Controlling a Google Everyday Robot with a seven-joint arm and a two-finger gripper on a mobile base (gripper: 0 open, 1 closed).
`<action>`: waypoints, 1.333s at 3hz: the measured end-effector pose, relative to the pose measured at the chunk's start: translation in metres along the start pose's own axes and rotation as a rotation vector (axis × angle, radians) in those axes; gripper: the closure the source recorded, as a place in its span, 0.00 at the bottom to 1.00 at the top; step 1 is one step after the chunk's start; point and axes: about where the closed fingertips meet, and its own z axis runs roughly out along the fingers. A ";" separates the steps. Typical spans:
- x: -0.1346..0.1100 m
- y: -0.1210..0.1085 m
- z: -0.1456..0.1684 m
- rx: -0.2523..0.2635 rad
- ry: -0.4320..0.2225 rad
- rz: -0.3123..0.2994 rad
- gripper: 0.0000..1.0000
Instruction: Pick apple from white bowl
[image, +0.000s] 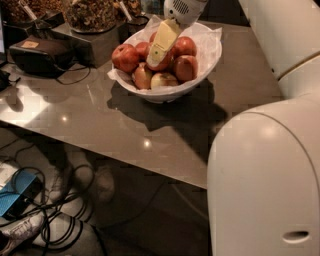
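Well, my pale cream claw hangs inside the wide, paper-lined white bowl, right over the round deep-red apple near its middle; open or closed, I cannot tell. The smooth, glossy grey-brown tabletop spreads out in front, its slanting edge well apart from the bowl.

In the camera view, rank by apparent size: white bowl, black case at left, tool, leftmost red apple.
1. white bowl
2. black case
3. tool, over the bowl, and leftmost red apple: these look alike, so not ranked.
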 end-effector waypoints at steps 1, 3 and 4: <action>-0.002 -0.005 0.006 -0.007 0.000 0.014 0.11; -0.008 -0.012 0.018 -0.017 0.008 0.018 0.09; -0.008 -0.015 0.029 -0.030 0.020 0.026 0.13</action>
